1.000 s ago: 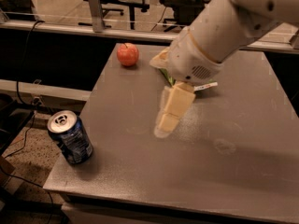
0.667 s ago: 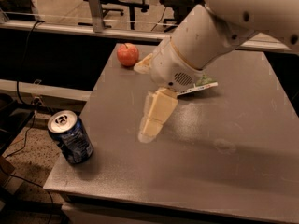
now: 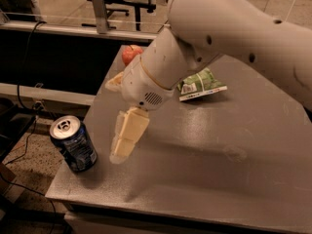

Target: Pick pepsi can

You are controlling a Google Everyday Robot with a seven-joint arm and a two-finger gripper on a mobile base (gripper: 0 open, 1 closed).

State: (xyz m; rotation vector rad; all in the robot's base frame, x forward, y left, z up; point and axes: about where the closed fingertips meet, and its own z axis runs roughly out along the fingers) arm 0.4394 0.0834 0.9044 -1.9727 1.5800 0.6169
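Note:
The pepsi can [image 3: 74,144] is dark blue with a silver top and pull tab. It stands upright at the front left corner of the grey table [image 3: 219,174]. My gripper [image 3: 123,147] hangs from the big white arm and points down toward the table, just right of the can and about level with it. It is close to the can and apart from it. Nothing shows in the gripper.
A red apple [image 3: 130,53] sits at the table's back left edge, partly behind my arm. A green-and-white snack bag [image 3: 202,84] lies behind the arm near the middle back. The table's left and front edges are close to the can. Cables and floor lie to the left.
My arm and gripper have moved left and forward, toward the can. The can, apple and bag have not moved.

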